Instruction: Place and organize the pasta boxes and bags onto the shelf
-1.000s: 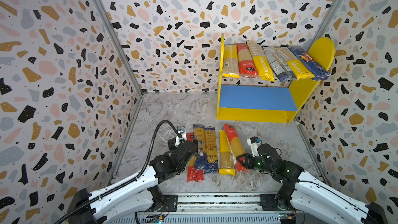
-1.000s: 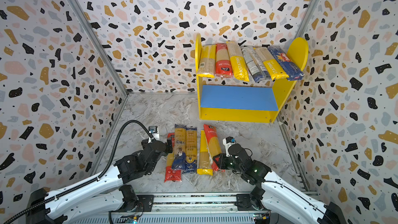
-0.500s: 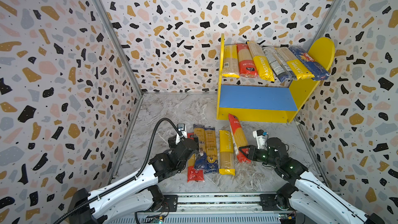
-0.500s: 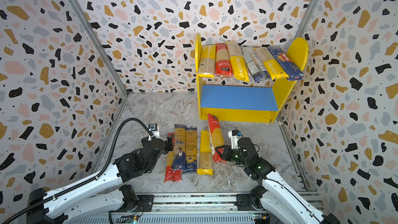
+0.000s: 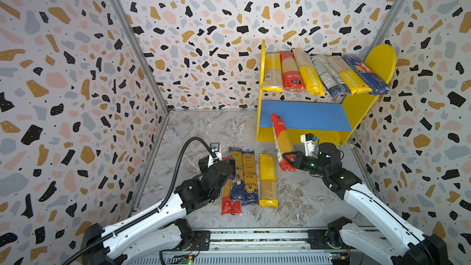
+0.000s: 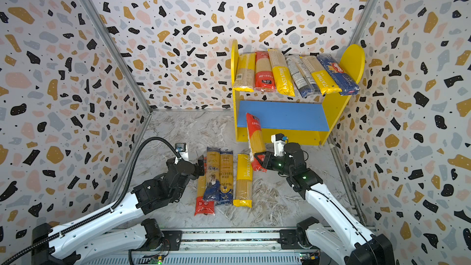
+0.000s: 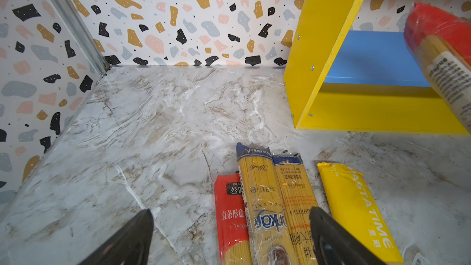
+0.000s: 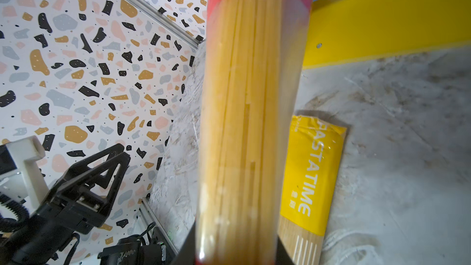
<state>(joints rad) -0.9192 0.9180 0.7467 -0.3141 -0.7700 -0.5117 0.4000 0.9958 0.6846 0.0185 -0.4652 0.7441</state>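
Holding: right pincer [image 5: 287, 158] clamped on red bag [image 5: 280, 136], tilted, top end by the shelf [image 5: 358, 108].
Left pincer [image 7: 230, 211]: jaws apart, above four bags [image 5: 267, 174] in front of shelf.

Readable print, pasta packs
You can read PASTATIME on the yellow tabletop pack [image 8: 312, 174], the third shelf pack [image 5: 313, 81] and the fifth shelf pack [image 5: 353, 80]; the red tabletop pack [image 7: 230, 220] shows 直条形意 and "Spag".
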